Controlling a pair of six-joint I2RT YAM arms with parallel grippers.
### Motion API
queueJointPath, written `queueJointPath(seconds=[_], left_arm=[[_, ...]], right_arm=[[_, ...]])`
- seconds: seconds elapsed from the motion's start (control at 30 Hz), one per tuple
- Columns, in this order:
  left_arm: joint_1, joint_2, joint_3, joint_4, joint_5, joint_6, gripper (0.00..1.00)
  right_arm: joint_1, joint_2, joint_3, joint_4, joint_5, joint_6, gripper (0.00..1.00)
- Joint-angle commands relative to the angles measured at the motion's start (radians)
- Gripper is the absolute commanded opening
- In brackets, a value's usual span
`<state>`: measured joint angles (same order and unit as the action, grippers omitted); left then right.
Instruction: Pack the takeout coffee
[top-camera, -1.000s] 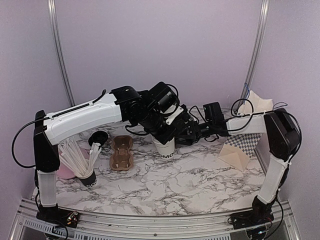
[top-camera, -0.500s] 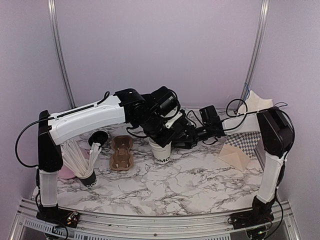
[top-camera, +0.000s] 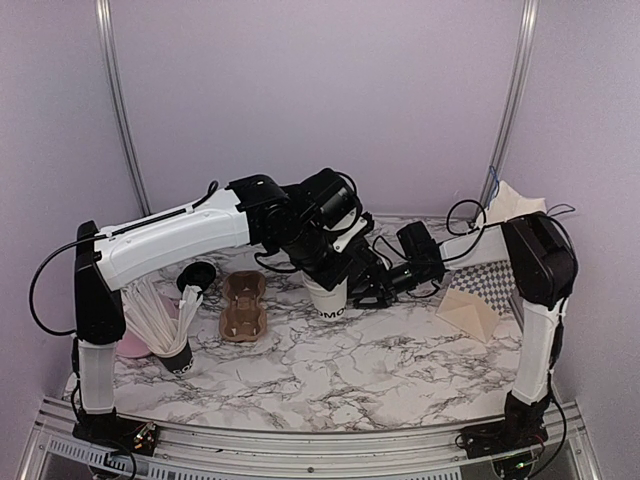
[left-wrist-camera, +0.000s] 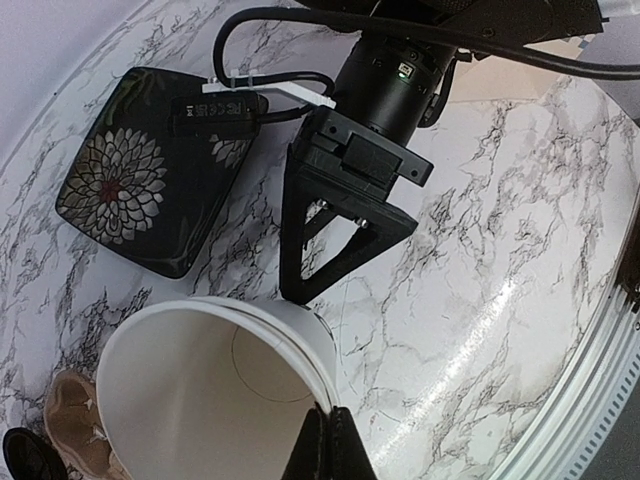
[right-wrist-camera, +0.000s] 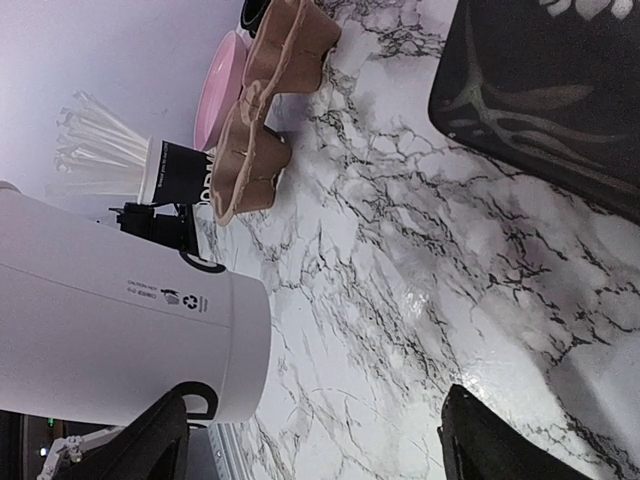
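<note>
A white paper cup (top-camera: 330, 300) with dark lettering is held lidless above mid-table. My left gripper (top-camera: 326, 279) is shut on its rim. The left wrist view shows the cup's empty inside (left-wrist-camera: 200, 400) and my left gripper (left-wrist-camera: 335, 440) pinching the wall. My right gripper (top-camera: 369, 291) is open, low beside the cup's right side. In the right wrist view the cup (right-wrist-camera: 110, 310) lies at the left finger, and the gap of the gripper (right-wrist-camera: 320, 450) holds nothing. A black round lid (top-camera: 197, 275) shows behind the sticks. A second white cup is not in view.
The brown cardboard cup tray (top-camera: 243, 305) lies left of the cup. A black cup of white sticks (top-camera: 172, 345) and a pink dish (top-camera: 130, 342) stand at the far left. A black floral plate (left-wrist-camera: 150, 190) lies behind the cup. Checkered paper (top-camera: 492, 278) and a cream folded paper (top-camera: 468, 312) lie at the right.
My right gripper has moved left and down, closer to the cup. The left gripper keeps its hold on the rim; the cup has barely shifted.
</note>
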<state>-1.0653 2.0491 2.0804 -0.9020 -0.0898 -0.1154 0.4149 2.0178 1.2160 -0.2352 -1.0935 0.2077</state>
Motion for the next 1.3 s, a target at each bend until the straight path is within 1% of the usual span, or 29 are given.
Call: queueJointPath(seconds=[0.0,0.4,0.57,0.7,0.73,0.93,1.17,1.27], left_arm=[[-0.002,0.01,0.04,0.003,-0.025,0.012,0.0],[-0.001,0.011,0.028,-0.025,-0.061,0.005,0.0],[-0.001,0.014,0.012,-0.027,-0.081,0.012,0.0],[0.0,0.008,0.019,-0.031,-0.093,0.013,0.0],[-0.001,0.004,0.02,-0.031,-0.093,0.012,0.0],[-0.001,0.009,-0.012,-0.031,-0.086,0.002,0.0],[-0.001,0.013,-0.014,-0.029,-0.07,-0.004,0.0],[-0.002,0.018,0.002,-0.029,-0.049,-0.008,0.0]], right_arm=[[-0.001,-0.021,0.032,-0.031,0.011,-0.04,0.84],[-0.014,-0.017,0.052,-0.083,0.036,-0.12,0.85],[-0.02,-0.045,0.051,-0.115,0.082,-0.177,0.86],[-0.023,-0.065,0.048,-0.129,0.094,-0.205,0.87],[-0.024,-0.072,0.049,-0.137,0.095,-0.233,0.87],[-0.028,-0.136,0.06,-0.17,0.007,-0.318,0.89],[-0.025,-0.182,0.037,-0.046,-0.174,-0.165,0.94],[-0.014,-0.172,0.045,-0.02,-0.179,-0.12,0.95]])
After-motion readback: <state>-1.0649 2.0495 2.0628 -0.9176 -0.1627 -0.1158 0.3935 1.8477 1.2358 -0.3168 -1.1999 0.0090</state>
